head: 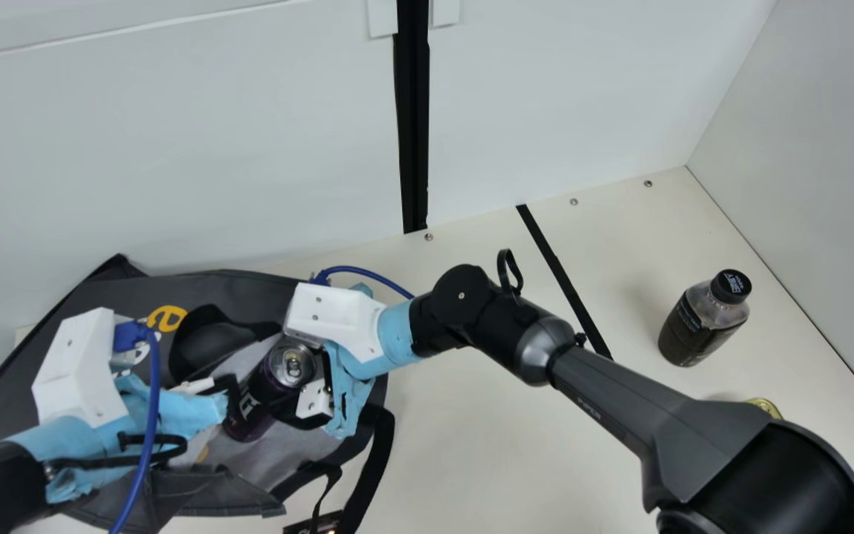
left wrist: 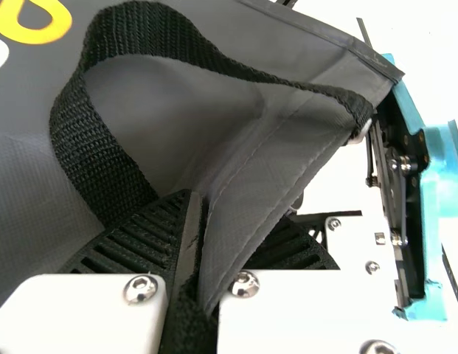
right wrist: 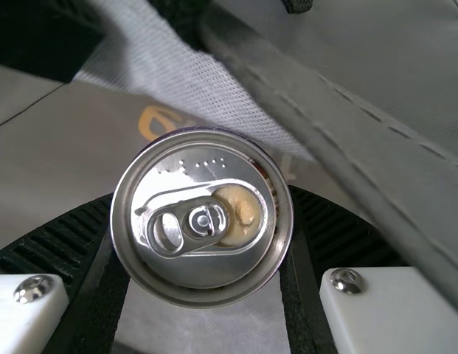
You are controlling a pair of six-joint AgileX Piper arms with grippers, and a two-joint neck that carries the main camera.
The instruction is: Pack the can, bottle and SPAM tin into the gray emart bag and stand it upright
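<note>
A dark purple can with a silver lid [head: 270, 393] sits between the two black ribbed fingers [right wrist: 60, 236] of my right gripper [head: 284, 380], which pinch it from opposite sides, touching its wall just below the rim in the right wrist view. Its lid, with a ring tab, faces that wrist's camera. In the main view the can is within the mouth of the gray fabric bag with orange lettering and black webbing handles [head: 242, 285], against the pale inner lining; whether its base touches the bag I cannot tell. The bag lies spread on the cream counter [head: 471, 445]. My left gripper [head: 221, 391] is beside the can, its own fingers closed on the bag's gray edge, with fabric gripped between them and a webbing handle looping alongside in the left wrist view. Well apart from both grippers, toward the right of the main view, a clear bottle with dark contents and a black cap [head: 705, 319] stands upright on the counter. Nearer my right arm, a gold-coloured tin [head: 766, 406] is partly hidden behind it.
</note>
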